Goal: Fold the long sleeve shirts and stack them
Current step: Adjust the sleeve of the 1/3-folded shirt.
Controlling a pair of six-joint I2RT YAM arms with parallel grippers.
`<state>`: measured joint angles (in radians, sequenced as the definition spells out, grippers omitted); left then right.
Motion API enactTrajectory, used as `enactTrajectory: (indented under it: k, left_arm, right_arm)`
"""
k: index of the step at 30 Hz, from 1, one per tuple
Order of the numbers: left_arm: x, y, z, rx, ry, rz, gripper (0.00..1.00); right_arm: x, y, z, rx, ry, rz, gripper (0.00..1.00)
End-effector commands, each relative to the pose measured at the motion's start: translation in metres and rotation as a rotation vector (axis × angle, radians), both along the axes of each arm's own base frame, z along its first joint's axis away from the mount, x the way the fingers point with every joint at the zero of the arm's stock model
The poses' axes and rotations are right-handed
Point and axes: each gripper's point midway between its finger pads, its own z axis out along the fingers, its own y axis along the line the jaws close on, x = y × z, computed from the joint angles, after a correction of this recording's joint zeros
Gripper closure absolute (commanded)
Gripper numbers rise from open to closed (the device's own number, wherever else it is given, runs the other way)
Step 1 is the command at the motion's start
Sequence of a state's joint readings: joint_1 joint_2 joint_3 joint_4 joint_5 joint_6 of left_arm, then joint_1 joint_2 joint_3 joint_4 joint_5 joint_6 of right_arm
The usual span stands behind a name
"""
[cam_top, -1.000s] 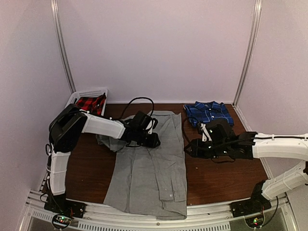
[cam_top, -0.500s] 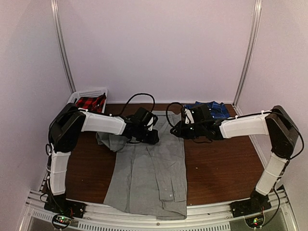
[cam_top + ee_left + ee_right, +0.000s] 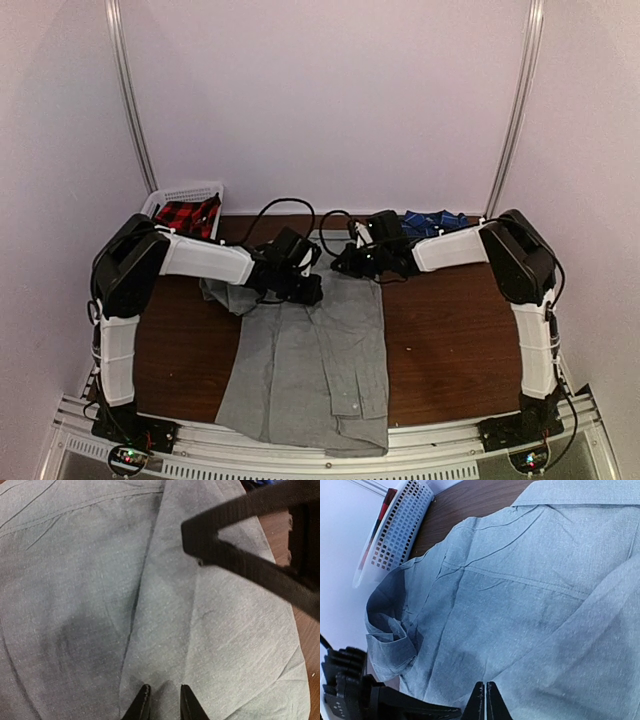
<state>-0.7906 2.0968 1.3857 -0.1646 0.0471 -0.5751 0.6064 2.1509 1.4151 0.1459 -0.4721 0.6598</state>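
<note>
Grey shirt lies spread on the worktop; your left end effector stands narrowly apart over its fabric, your right end effector closed together near the collar. Blue plaid shirt sits bunched at far right.

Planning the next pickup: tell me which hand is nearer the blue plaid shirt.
Right. The right hand is at the far edge of the grey shirt, just left of the blue plaid shirt. The left hand is farther left, over the grey shirt.
</note>
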Motion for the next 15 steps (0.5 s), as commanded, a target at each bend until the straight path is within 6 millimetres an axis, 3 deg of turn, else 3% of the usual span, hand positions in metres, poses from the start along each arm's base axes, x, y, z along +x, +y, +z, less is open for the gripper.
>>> enactTrajectory:
  k: [1, 5, 15]
  left_arm:
    - [0.002, -0.001, 0.017, -0.063, -0.028, 0.008, 0.79]
    - [-0.004, 0.000, 0.008, -0.062, -0.014, -0.010, 0.82]
    - [-0.010, 0.005, -0.004, -0.045, 0.004, -0.018, 0.88]
  right_arm:
    - [0.024, -0.007, -0.010, 0.016, 0.019, -0.008, 0.96]
    - [0.045, -0.014, -0.032, -0.003, 0.052, -0.033, 0.97]
    - [0.103, -0.030, -0.053, -0.044, 0.053, -0.124, 0.97]
